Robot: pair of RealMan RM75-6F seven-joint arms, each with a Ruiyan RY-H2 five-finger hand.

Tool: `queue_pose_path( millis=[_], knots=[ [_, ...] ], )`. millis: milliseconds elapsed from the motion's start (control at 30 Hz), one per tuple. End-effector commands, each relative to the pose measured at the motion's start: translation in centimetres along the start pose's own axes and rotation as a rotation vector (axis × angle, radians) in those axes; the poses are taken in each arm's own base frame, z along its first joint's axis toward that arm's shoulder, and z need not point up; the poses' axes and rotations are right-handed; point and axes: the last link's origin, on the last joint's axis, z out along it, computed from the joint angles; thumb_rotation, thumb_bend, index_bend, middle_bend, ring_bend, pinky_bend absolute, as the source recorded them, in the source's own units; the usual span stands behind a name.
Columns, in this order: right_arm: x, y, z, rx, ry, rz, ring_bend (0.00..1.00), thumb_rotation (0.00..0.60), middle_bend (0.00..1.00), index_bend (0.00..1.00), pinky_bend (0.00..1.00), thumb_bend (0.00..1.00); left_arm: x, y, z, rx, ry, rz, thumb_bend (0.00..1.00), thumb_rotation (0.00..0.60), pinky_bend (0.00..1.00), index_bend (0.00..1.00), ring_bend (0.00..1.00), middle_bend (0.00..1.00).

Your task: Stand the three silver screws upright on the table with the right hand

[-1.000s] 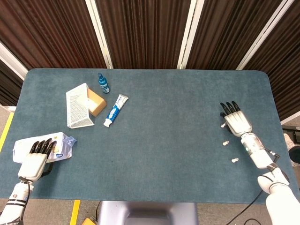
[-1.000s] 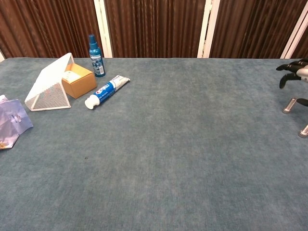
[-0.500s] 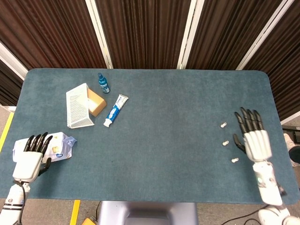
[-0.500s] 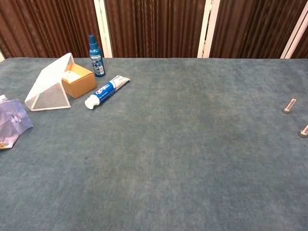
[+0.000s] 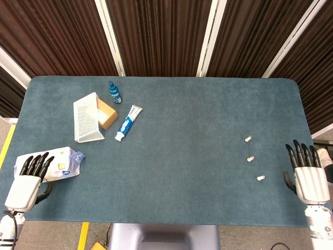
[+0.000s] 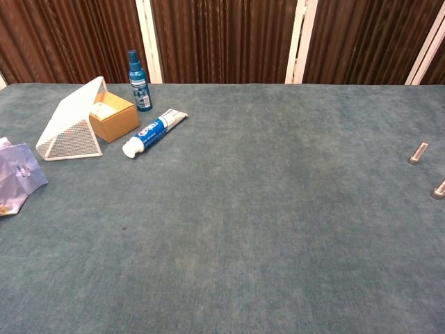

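Three small silver screws stand in a slanted row on the right side of the blue table: the far screw (image 5: pixel 248 139), the middle screw (image 5: pixel 250 159) and the near screw (image 5: pixel 260 178). Two of them show at the right edge of the chest view, the far screw (image 6: pixel 418 153) and the middle screw (image 6: pixel 439 189), and both appear to stand on end. My right hand (image 5: pixel 308 177) hovers at the table's near right edge, fingers spread and empty, well to the right of the near screw. My left hand (image 5: pixel 28 178) is at the near left corner, fingers extended, holding nothing.
A crumpled plastic bag (image 5: pixel 65 160) lies just beyond my left hand. At the back left are a white mesh holder (image 5: pixel 85 118), an orange box (image 5: pixel 107 113), a blue spray bottle (image 5: pixel 114 92) and a toothpaste tube (image 5: pixel 128 123).
My right hand has let go beside the far screw and drawn back to the near right edge. My left hand rose near the plastic bag. The screws have not moved.
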Motion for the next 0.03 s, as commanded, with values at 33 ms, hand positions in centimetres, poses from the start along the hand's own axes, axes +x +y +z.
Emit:
queue_pose_path(
  millis=[33],
  knots=[
    [0.08,-0.04,-0.26,0.013,-0.009,0.004,0.0,0.6,0.0,0.0,0.0,0.49,0.36,0.04,-0.42,-0.004,0.013,-0.007,0.47,0.6,0.04,0.0,0.0,0.0]
  ],
)
